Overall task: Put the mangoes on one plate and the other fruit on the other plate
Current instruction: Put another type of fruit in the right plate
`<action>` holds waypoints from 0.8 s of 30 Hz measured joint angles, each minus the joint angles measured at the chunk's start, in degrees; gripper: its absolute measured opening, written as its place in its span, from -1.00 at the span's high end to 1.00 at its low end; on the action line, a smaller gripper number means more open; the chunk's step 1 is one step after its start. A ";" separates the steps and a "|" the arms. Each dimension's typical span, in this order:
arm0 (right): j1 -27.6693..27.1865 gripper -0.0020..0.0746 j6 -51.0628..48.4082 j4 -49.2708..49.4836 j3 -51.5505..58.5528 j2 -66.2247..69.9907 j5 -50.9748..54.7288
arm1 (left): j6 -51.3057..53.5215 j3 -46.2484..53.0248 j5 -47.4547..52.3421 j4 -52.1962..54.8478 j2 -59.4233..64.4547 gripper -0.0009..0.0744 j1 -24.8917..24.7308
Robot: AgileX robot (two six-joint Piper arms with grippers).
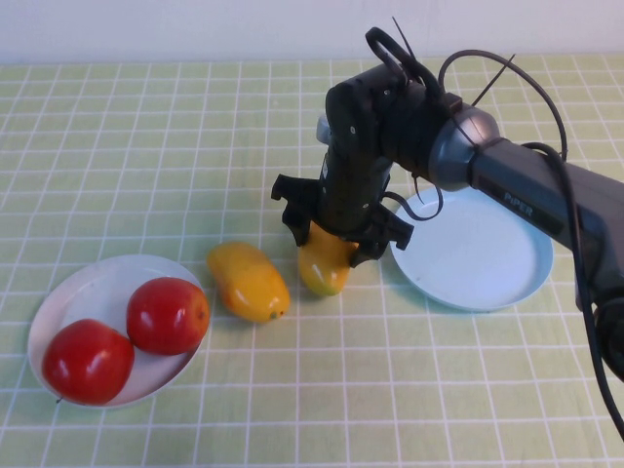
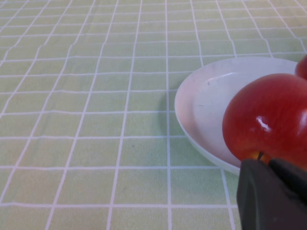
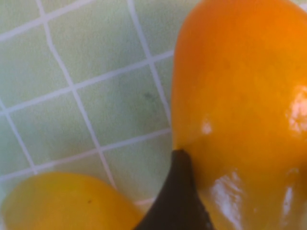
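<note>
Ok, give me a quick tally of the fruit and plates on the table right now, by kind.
Mangoes: 2, one lying on the cloth, one under the right gripper
Red apples: 2, both on the white plate
Plates: 2, white and light blue
Total: 6

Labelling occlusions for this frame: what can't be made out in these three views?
- Right gripper, high view: whether its jaws already grip the oblong yellow-orange mango under it; the wrist block covers the fruit's top.
- Left gripper, left wrist view: only a dark corner shows, cut by the edge; absent from the high view.
- Second round red apple, left wrist view: a sliver at the edge.
- Other yellow mango, right wrist view: cut off.
</note>
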 joint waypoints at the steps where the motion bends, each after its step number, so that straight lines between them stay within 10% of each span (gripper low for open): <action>1: 0.00 -0.38 1.44 0.00 0.00 0.00 0.00 | 0.00 0.00 0.00 0.00 0.00 0.97 0.00; 24: 0.00 -0.51 0.34 -3.83 -1.73 2.07 -0.96 | 0.00 0.00 0.00 0.00 0.00 0.98 0.00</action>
